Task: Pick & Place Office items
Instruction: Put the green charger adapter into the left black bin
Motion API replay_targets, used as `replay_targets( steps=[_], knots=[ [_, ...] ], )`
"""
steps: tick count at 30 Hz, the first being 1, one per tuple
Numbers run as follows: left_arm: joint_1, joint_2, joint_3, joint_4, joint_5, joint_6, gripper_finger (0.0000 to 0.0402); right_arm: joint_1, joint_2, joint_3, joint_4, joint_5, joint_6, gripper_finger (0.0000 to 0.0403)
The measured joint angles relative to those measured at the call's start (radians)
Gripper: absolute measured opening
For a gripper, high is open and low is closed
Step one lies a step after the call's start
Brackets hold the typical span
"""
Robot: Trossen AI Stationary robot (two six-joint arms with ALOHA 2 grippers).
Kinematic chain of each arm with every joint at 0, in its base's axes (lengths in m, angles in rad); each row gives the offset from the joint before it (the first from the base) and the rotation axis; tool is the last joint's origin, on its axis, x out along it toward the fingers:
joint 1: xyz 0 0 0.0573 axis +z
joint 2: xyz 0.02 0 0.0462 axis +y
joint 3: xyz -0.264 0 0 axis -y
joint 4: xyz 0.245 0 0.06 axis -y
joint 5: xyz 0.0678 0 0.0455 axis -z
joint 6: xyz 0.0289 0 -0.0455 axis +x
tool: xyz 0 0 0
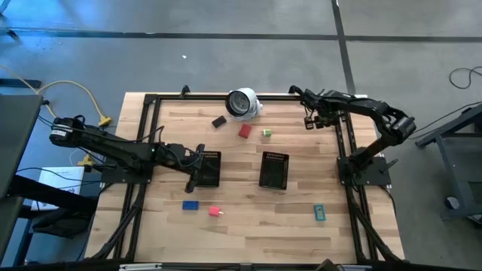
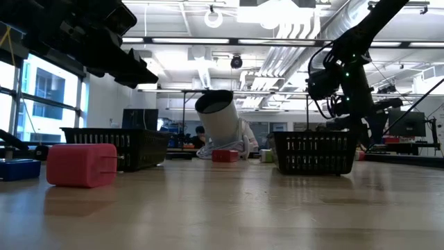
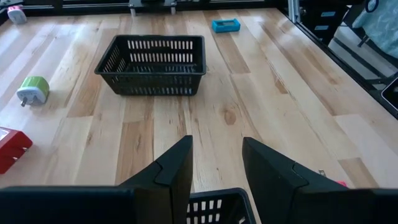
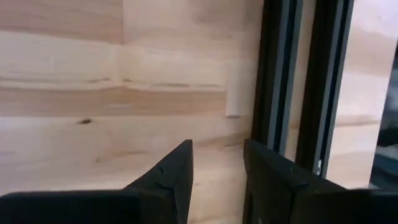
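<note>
Small office items lie scattered on the wooden table: a dark brown piece (image 1: 219,121), a red one (image 1: 245,131) and a green one (image 1: 266,133) toward the far side. A blue one (image 1: 190,204), a pink one (image 1: 215,211) and a teal one (image 1: 319,213) lie toward the near side. My left gripper (image 1: 197,167) hovers open over the left mesh tray (image 1: 208,167), with nothing between its fingers (image 3: 177,171). My right gripper (image 1: 310,120) points down over bare wood at the far right, open and holding nothing (image 4: 217,165).
A second black mesh tray (image 1: 274,170) stands at the table's middle. A white round object with a dark face (image 1: 242,103) lies at the far edge. A black frame rail (image 4: 292,87) runs close beside my right gripper. The blue, pink and teal pieces lie between the trays and the near edge.
</note>
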Motion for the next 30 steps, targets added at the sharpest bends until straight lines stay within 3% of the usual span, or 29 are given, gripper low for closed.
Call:
replay_targets(
  steps=[10, 30],
  knots=[
    [0.0, 0.0, 0.0, -0.003, 0.0, 0.002, 0.0135, -0.005, 0.0, -0.008, 0.155, 0.181, 0.021, 0.0171],
    [0.0, 0.0, 0.0, -0.004, 0.0, 0.012, 0.0135, -0.01, 0.13, -0.008, 0.209, 0.241, 0.053, 0.0172]
  ],
)
